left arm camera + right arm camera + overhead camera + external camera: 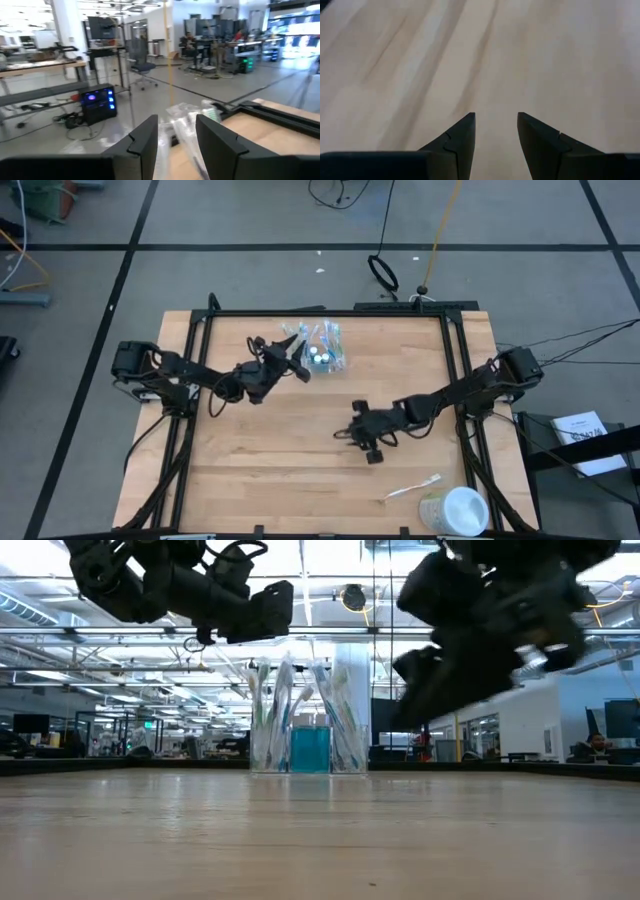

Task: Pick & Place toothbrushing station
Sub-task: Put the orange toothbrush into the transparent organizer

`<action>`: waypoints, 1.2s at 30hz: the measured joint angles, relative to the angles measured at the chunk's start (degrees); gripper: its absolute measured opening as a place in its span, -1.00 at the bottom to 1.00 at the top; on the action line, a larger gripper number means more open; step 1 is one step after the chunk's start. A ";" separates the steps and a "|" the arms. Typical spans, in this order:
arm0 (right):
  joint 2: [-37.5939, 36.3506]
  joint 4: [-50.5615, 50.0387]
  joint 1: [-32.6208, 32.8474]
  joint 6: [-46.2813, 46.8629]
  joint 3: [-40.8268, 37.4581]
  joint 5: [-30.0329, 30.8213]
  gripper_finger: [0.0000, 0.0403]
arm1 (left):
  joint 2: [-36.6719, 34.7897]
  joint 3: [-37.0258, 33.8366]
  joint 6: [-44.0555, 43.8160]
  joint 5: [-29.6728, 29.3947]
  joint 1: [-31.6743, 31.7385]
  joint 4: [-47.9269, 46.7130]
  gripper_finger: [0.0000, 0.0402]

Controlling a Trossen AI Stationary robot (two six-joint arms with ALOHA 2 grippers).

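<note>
A small clear plastic cup stands on its base at the table's far middle, packed with wrapped pastel toothbrushes and small bottles of blue liquid. It also shows in the low view and the left wrist view. My left gripper is open just left of the cup, above the table, touching nothing. My right gripper is open over bare wood at the table's middle, empty. One wrapped toothbrush lies flat near the front right.
A larger white cup lies at the table's front right corner, next to the loose toothbrush. Black frame rails run along the table's left, right and far edges. Bare wood lies at the front left and middle.
</note>
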 joint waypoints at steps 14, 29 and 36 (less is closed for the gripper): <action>-5.18 -31.87 16.59 22.64 4.09 -16.86 -0.39 | 0.00 0.02 -3.56 6.14 2.94 -2.10 -0.32; -2.86 -28.20 30.20 32.35 2.80 -1.83 -0.43 | 0.02 0.02 -16.06 6.16 2.89 -7.30 -0.32; -2.53 -23.81 29.70 29.23 -2.05 0.89 -0.43 | 0.02 0.02 -18.27 12.20 2.49 -7.21 -0.32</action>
